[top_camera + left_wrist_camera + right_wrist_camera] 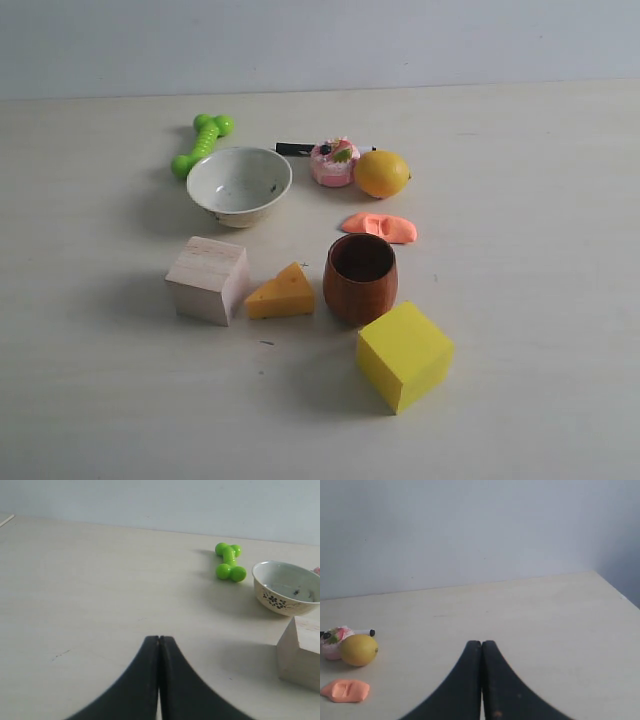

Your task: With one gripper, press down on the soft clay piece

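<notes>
Flat salmon-orange soft clay piece (380, 227) near the middle of the pale counter (530, 200), near round yellow lemon (381, 173), well apart from black right gripper (481, 647), clenched empty, black left gripper (159, 642) likewise clenched.

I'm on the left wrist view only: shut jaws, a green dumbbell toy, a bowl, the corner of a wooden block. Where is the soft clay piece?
Observer: The exterior view shows the soft clay piece lying flat between the lemon and the brown wooden cup.
Operator: Does the other arm's camera see it?
Observer: Yes. The right wrist view has it in frame, lying apart from the lemon, and the right gripper has its jaws shut.
Operator: Is anything pressing on it?
Observer: No. Neither arm shows in the exterior view, and the clay's top is bare.
</notes>
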Motion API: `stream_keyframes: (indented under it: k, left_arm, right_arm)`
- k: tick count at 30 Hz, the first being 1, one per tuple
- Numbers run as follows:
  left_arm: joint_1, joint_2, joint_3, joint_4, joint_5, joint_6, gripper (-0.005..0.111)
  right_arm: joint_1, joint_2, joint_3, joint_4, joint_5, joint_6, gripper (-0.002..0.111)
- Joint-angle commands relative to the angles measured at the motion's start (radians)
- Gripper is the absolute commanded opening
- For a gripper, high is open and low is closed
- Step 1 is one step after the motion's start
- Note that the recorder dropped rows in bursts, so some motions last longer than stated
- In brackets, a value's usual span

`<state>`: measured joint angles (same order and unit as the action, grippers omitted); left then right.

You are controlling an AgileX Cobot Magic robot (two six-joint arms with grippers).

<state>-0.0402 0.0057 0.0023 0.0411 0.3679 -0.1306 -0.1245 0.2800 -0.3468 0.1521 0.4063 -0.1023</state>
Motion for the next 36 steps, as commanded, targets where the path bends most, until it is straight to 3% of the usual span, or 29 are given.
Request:
stream_keyframes:
  k: [1, 5, 15, 36]
  left_arm:
    - [-0.008, -0.006, -0.002, -0.004, -0.008, -0.002, 0.0]
    - [-0.008, -0.006, -0.002, -0.004, -0.008, -0.002, 0.0]
    - [-0.008, -0.006, -0.002, -0.004, -0.008, -0.002, 0.0]
    - [-0.008, -0.006, -0.002, -0.004, -0.008, -0.002, 0.0]
  right_arm:
    - [-0.006, -0.006, 0.041, 0.021, -0.058, -0.002, 0.0]
    - [-0.006, -0.071, 0.175, 0.029, -0.175, 0.024, 0.0]
    - [-0.006, -0.228, 0.34, -0.082, -0.177, 0.024, 0.0]
    - [-0.006, -0.268, 0.347, -0.106, -0.096, 0.034, 0.0]
